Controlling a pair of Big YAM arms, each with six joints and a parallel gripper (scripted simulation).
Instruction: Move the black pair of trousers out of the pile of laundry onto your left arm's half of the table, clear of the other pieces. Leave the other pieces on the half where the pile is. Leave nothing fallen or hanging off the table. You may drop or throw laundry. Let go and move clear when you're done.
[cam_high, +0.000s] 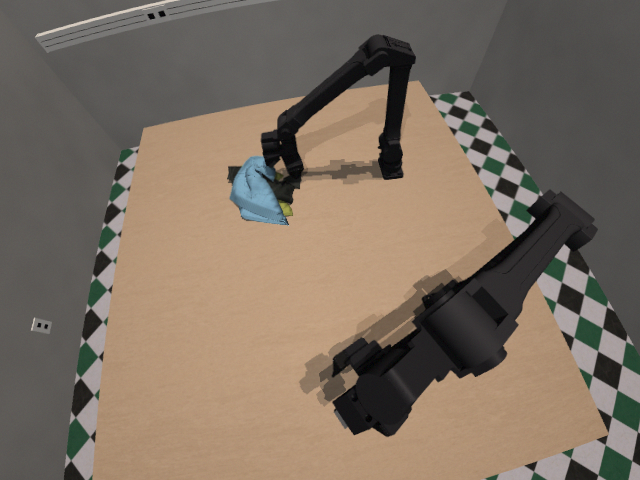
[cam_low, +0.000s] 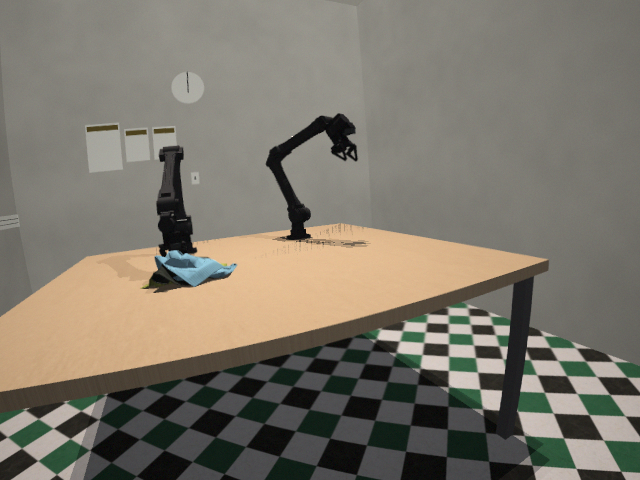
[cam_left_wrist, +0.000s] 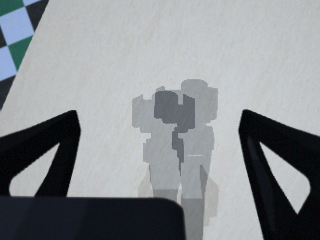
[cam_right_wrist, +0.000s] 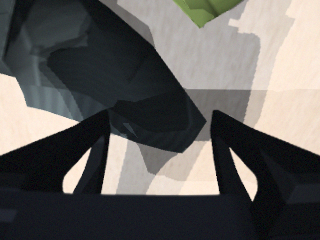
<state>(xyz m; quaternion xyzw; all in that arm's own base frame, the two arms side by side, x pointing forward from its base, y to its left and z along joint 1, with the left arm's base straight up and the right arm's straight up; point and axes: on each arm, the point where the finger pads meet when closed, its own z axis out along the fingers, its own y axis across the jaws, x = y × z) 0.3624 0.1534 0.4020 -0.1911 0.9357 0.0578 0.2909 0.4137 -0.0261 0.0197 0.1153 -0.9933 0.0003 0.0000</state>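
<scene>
The black trousers (cam_high: 282, 190) (cam_low: 161, 277) lie partly under a light blue piece (cam_high: 255, 192) (cam_low: 199, 270) in the pile. A dark leg end (cam_right_wrist: 150, 90) shows in the right wrist view, reaching between the fingertips. My right gripper (cam_high: 283, 169) (cam_low: 178, 251) (cam_right_wrist: 160, 119) is open, pointing down low at the pile's edge by this leg; nothing is pinched. My left gripper (cam_low: 349, 158) (cam_left_wrist: 159, 120) is open and empty, high over its own half. How far the trousers run under the blue piece is hidden.
Yellow-green cloth (cam_high: 285, 209) (cam_right_wrist: 215, 10) pokes out beneath the blue piece beside the trousers. A dark strip (cam_high: 234, 173) sticks out on the pile's far side. The pile lies in from the table's edges (cam_high: 170, 310). The left arm reaches over its half.
</scene>
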